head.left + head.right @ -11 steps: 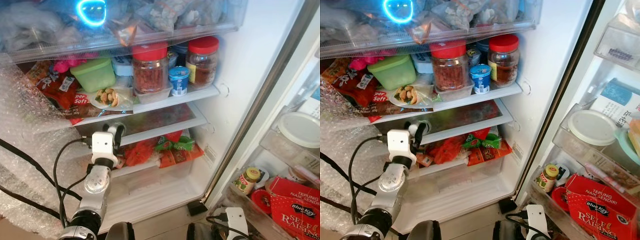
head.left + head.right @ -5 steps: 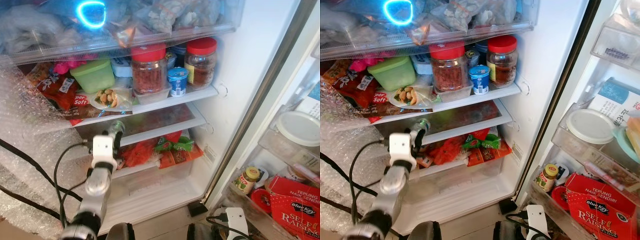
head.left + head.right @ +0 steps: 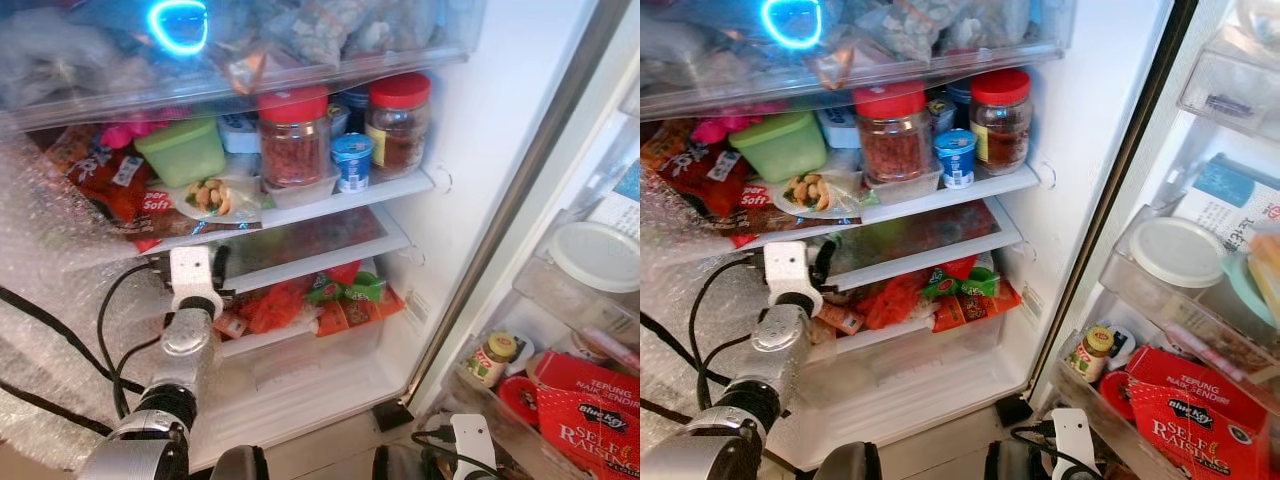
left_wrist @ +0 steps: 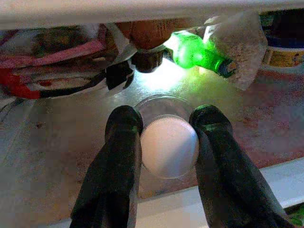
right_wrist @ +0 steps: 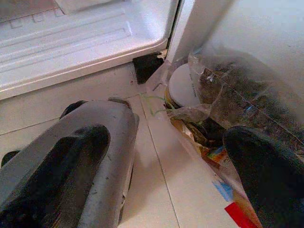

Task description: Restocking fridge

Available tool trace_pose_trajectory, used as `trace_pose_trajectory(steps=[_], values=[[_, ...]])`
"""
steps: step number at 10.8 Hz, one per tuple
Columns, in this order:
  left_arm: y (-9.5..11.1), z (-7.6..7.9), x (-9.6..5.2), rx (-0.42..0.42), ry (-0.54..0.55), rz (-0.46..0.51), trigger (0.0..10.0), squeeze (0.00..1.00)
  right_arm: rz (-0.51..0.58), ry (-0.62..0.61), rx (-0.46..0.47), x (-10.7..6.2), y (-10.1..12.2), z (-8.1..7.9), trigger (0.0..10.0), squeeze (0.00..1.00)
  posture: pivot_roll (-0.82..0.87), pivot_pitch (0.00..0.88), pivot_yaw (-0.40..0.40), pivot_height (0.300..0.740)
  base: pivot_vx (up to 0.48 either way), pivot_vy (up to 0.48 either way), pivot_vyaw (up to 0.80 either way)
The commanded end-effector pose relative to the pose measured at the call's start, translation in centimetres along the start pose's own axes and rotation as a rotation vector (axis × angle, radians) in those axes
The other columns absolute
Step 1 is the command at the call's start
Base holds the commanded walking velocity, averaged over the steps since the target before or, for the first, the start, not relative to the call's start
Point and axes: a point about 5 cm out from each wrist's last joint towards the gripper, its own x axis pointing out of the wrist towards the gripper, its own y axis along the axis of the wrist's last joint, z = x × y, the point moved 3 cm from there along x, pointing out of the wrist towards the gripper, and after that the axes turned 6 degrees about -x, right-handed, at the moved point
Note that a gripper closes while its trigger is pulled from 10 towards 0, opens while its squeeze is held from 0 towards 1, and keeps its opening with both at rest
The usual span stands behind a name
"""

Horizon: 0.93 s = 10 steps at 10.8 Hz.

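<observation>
- Gripping a clear bottle (image 4: 164, 124) by its white cap (image 4: 169, 146), the left gripper (image 4: 166, 124) has its two black fingers (image 4: 122, 142) pressed against either side of the cap, parted only as far as the cap is wide.
- The bottle lies end-on toward the wrist camera on the glass shelf (image 3: 330, 235) of the open fridge (image 3: 500, 120), its body reaching back toward a lit green bottle (image 4: 197, 53) and crumpled packets deeper in.
- In the head views the left gripper (image 3: 207, 268) sits at the front edge of that middle shelf, under the shelf that carries two red-lidded jars (image 3: 294, 135), a small blue-and-white cup (image 3: 351, 161), a green tub (image 3: 183, 150) and a food packet with a plate of snacks (image 3: 212, 196) printed on it.
- Below the gripper, red and orange packets (image 3: 310, 305) lie on the lower shelf.
- The right gripper (image 5: 180, 156) hangs low near the tiled floor (image 5: 156, 190) beside a clear plastic bag (image 5: 228, 95) of goods; its two fingers (image 5: 266, 171) stand well apart with nothing between them.
- Against a second ago, the left wrist sits further toward the robot's left and slightly higher in view along the shelf front, and the fingers lie flatter into the shelf opening; half a second ago the bottle's end showed raised above the wrist, and it is now tucked under the shelf above.
- The right arm's place at the bottom of the head views is unchanged.
</observation>
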Motion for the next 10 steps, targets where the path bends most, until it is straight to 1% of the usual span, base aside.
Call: trace_pose_trajectory(steps=[1,2,3,4,5,7,10], values=[[-2.6,-0.8,-0.9,-0.01,0.038,-0.117,10.0,0.0,-0.065,0.011,-0.019,-0.3,-1.8,-0.1,10.0,0.0,-0.05,0.038,-0.004,0.622,0.0,0.0,0.0],[-2.7,-0.6,-0.8,-0.074,0.066,-0.126,10.0,0.0,-0.065,0.01,-0.02,-0.3,-1.8,-0.1,10.0,0.0,-0.06,0.043,-0.003,0.622,0.0,0.0,0.0],[-3.2,-0.4,-1.0,-0.179,0.111,-0.143,10.0,0.0,-0.064,0.008,-0.023,-0.3,-1.8,0.0,10.0,0.0,-0.06,0.044,-0.004,0.622,0.0,0.0,0.0],[-3.9,-0.6,-1.5,-0.194,0.122,-0.156,10.0,0.0,-0.064,0.006,-0.026,-0.3,-1.8,0.0,10.0,0.0,-0.06,0.043,-0.004,0.622,0.0,0.0,0.0],[-4.1,-0.6,-1.8,-0.226,0.114,-0.15,10.0,0.0,-0.061,0.005,-0.026,-0.3,-1.7,0.0,10.0,0.0,-0.06,0.043,-0.004,0.622,0.0,0.0,0.0],[-4.1,-0.6,-1.9,-0.28,0.114,-0.134,10.0,0.0,-0.057,-0.001,-0.029,-0.3,-1.7,0.0,10.0,0.0,-0.06,0.039,-0.002,0.622,0.0,0.0,0.0],[-4.1,-0.6,-1.9,-0.283,0.115,-0.13,10.0,0.0,-0.057,-0.003,-0.033,-0.3,-1.7,0.0,10.0,0.0,-0.06,0.034,-0.001,0.622,0.0,0.0,0.0]])
